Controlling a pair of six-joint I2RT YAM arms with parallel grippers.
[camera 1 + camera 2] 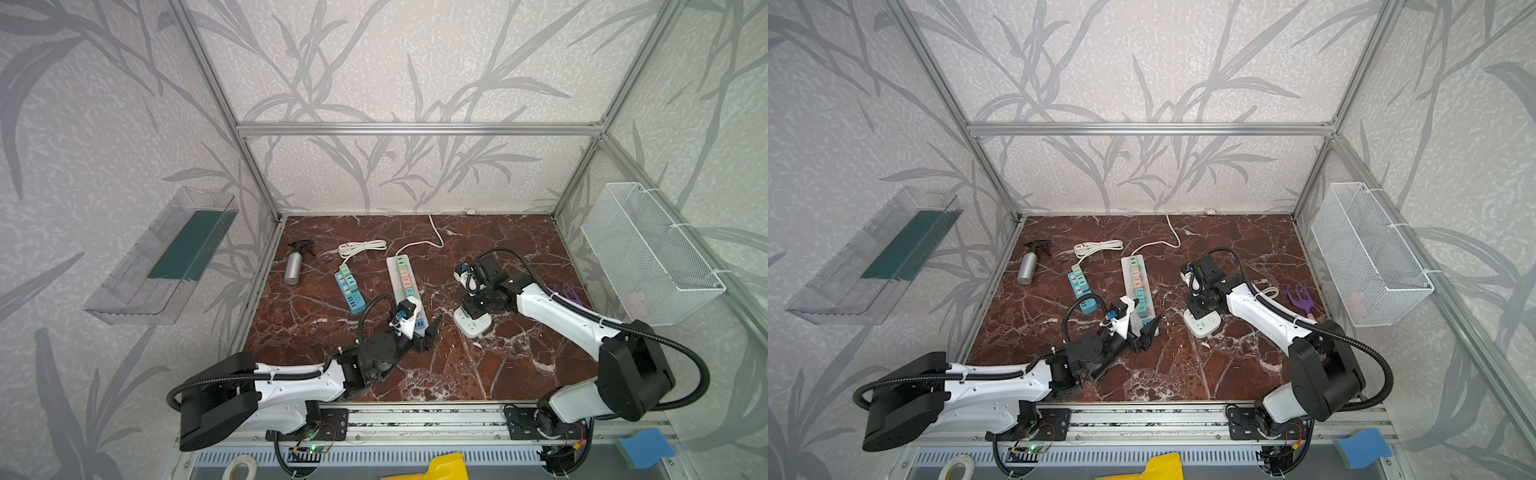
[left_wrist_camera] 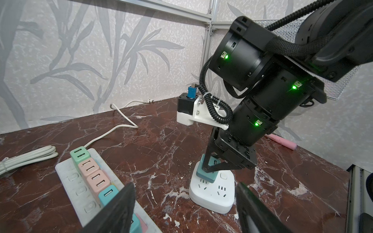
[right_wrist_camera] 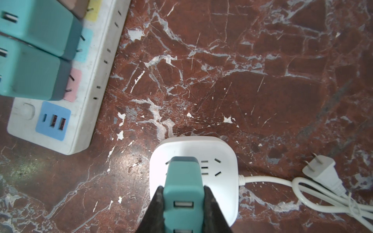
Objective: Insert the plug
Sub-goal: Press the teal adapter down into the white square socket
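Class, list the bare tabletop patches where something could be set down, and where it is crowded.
Bare: the front strip between the white socket block and the front rail; the back right corner. Crowded: left of centre, with spray bottle, coiled cable, teal strip and long strip.

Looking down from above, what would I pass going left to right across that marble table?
First the silver spray bottle → blue power strip → long white power strip → small white socket block.
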